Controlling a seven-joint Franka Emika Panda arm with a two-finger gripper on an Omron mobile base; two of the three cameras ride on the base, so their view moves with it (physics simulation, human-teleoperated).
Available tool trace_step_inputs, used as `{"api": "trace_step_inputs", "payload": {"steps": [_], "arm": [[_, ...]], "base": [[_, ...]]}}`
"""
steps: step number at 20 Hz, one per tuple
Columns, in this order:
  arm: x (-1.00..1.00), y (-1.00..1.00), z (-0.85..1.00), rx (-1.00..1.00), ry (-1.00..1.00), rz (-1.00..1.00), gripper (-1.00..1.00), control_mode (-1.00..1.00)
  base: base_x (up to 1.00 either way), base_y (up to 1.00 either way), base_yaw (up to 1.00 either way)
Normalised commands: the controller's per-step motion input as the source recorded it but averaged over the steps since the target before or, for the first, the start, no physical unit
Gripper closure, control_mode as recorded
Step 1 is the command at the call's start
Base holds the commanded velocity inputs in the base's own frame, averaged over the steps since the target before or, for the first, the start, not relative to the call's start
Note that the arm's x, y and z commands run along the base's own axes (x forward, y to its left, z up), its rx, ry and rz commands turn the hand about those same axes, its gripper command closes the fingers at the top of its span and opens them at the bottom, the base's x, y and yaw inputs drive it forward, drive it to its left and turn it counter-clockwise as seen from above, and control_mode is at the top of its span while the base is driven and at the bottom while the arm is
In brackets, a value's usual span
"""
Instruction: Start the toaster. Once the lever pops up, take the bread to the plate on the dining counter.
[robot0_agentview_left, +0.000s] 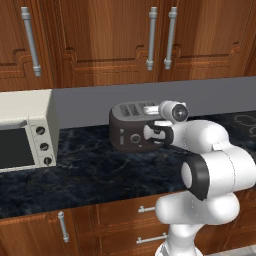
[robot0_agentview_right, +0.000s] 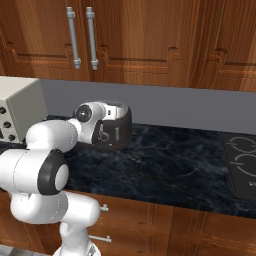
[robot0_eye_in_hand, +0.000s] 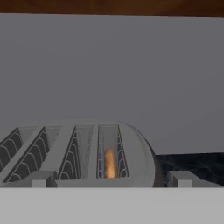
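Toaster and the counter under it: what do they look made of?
Toaster: probably matte dark grey plastic or painted metal; no gloss, lighter grey slotted top with wire guides. Counter: polished black stone, likely marble, judging by its pale veining.

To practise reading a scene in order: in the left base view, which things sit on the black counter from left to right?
Toaster oven → toaster → stove top at the right edge.
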Motion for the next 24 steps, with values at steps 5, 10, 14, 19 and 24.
{"api": "trace_step_inputs", "payload": {"steps": [5,10,14,19,24], "arm": [[0.11,0.0,-0.06,0.0,0.0,0.0,-1.0,-1.0],[0.2,0.0,0.0,0.0,0.0,0.0,-1.0,-1.0],[0.12,0.0,0.0,0.0,0.0,0.0,-1.0,-1.0],[0.07,0.0,0.0,0.0,0.0,0.0,-1.0,-1.0],[0.09,0.0,0.0,0.0,0.0,0.02,-1.0,-1.0]], "base": [[0.0,0.0,0.0],[0.0,0.0,0.0],[0.0,0.0,0.0],[0.0,0.0,0.0],[0.0,0.0,0.0]]}}
